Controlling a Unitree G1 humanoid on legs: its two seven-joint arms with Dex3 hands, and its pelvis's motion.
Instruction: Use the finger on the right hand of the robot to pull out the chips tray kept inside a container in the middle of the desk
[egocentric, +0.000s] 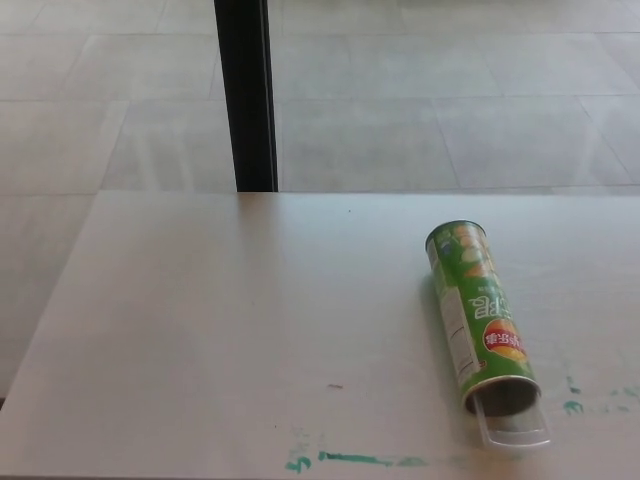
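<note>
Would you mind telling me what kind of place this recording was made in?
Probably an indoor lab or office test space: a plain white desk marked with green paint smears, a tiled floor beyond it, and a black post. A green chips can lies on the desk.
</note>
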